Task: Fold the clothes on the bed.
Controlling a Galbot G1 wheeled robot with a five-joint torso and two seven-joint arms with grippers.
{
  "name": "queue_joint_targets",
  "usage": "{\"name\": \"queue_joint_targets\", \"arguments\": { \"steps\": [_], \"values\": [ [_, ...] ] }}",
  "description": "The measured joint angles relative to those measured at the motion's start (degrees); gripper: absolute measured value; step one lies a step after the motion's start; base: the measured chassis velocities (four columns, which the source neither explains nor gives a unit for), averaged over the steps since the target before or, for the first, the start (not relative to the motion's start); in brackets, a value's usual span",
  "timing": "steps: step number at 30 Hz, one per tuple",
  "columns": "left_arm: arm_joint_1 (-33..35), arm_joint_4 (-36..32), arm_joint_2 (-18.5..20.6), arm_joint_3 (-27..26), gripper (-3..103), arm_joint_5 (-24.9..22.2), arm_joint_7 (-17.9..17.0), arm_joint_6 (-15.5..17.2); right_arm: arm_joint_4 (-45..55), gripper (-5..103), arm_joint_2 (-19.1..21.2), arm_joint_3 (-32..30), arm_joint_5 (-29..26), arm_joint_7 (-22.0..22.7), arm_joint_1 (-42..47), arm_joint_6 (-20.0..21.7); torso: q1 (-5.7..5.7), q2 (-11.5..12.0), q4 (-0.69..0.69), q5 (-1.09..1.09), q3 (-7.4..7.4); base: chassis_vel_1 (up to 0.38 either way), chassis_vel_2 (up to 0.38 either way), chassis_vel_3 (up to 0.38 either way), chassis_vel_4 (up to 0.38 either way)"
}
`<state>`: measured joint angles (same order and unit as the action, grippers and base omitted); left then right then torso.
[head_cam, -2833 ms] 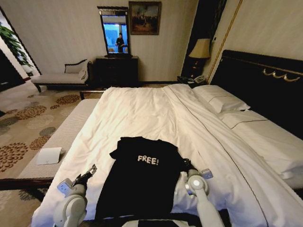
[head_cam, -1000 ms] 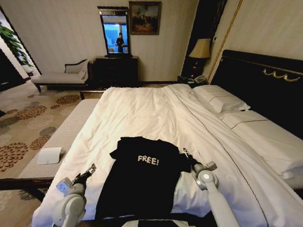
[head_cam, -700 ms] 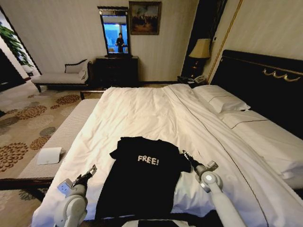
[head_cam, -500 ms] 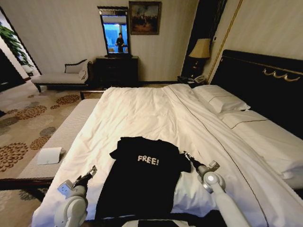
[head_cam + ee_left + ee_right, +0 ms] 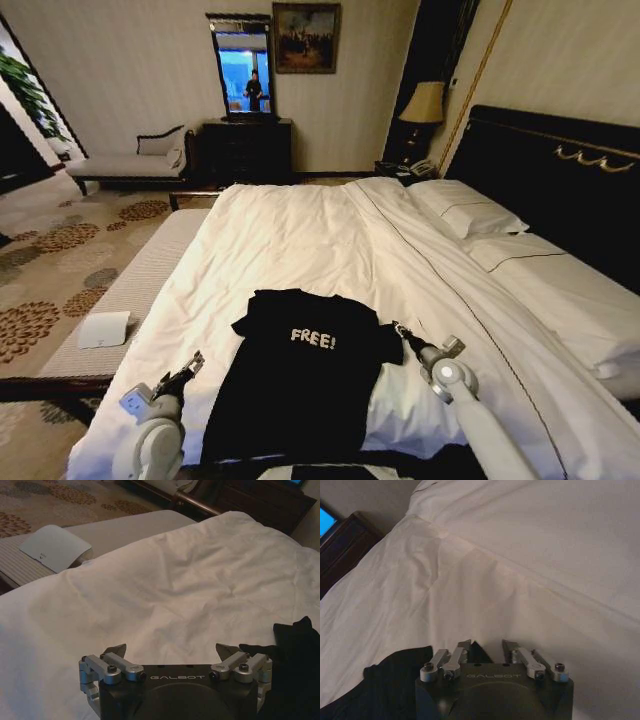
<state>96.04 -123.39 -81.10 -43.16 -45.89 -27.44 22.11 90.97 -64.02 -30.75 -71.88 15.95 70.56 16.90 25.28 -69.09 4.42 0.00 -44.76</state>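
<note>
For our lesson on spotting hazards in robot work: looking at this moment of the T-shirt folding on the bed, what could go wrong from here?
1. The right gripper, open at the black T-shirt's sleeve edge, may pinch the white duvet along with the sleeve.
2. The left gripper, open over bare duvet beside the shirt, could close on bedding alone.
3. Uneven grips might drag the soft shirt askew, spoiling the fold.

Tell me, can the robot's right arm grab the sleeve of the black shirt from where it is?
Probably yes. The right gripper is open right beside the T-shirt sleeve on the bed, with just smooth white duvet around and nothing lying in the way.
</note>
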Motion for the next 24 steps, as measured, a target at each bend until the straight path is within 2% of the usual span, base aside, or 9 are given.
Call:
{"name": "queue_joint_targets", "arguments": {
  "steps": [1, 3, 4, 7, 11, 17, 19, 22, 24],
  "values": [
    [0.0, -0.1, 0.0, 0.0, 100, 0.0, 0.0, 0.0, -0.1, 34, -0.1, 0.0, 0.0, 0.2, -0.1, -0.1, 0.00, 0.0, 0.00, 0.00, 0.00, 0.000, 0.000, 0.000, 0.000],
    [0.0, -0.3, 0.0, 0.1, 100, 0.1, -0.1, 0.0, -0.1, 23, -0.4, 0.0, 0.0, 0.4, -0.1, -0.2, 0.00, 0.0, 0.00, 0.00, 0.00, 0.000, 0.000, 0.000, 0.000],
    [0.0, -0.3, 0.0, 0.1, 100, 0.1, -0.1, 0.0, -0.1, 23, -0.4, 0.0, 0.0, 0.4, -0.1, -0.2, 0.00, 0.0, 0.00, 0.00, 0.00, 0.000, 0.000, 0.000, 0.000],
    [0.0, -0.3, -0.2, 0.3, 100, 0.3, -0.2, 0.1, 0.5, 7, -1.1, 0.0, 0.0, 0.6, 0.0, -0.3, 0.00, 0.0, 0.00, 0.00, 0.00, 0.000, 0.000, 0.000, 0.000],
    [0.1, -0.3, -0.4, 0.4, 100, 0.4, -0.2, 0.1, 1.1, 1, -1.4, 0.0, 0.0, 0.7, 0.2, -0.4, 0.00, 0.0, 0.00, 0.00, 0.00, 0.000, 0.000, 0.000, 0.000],
    [0.4, -0.4, -0.4, 0.2, 100, 0.4, -0.2, 0.1, 1.5, -3, -1.4, -0.5, 0.2, 0.3, 0.5, -0.6, 0.00, 0.0, 0.00, 0.00, 0.00, 0.000, 0.000, 0.000, 0.000],
    [0.5, -0.4, -0.4, 0.2, 100, 0.4, -0.2, 0.1, 1.5, 1, -1.4, -0.5, 0.4, 0.0, 0.5, -0.6, 0.00, 0.0, 0.00, 0.00, 0.00, 0.000, 0.000, 0.000, 0.000],
    [0.5, -0.4, -0.4, 0.2, 100, 0.4, -0.2, 0.0, 1.6, 17, -1.1, -0.7, 0.8, -1.0, 0.6, -0.6, 0.00, 0.0, 0.00, 0.00, 0.00, 0.000, 0.000, 0.000, 0.000],
    [0.5, -0.4, -0.3, 0.2, 100, 0.4, -0.2, 0.0, 1.4, 17, -1.0, -0.7, 0.8, -1.2, 0.6, -0.5, 0.00, 0.0, 0.00, 0.00, 0.00, 0.000, 0.000, 0.000, 0.000]
  ]
}}
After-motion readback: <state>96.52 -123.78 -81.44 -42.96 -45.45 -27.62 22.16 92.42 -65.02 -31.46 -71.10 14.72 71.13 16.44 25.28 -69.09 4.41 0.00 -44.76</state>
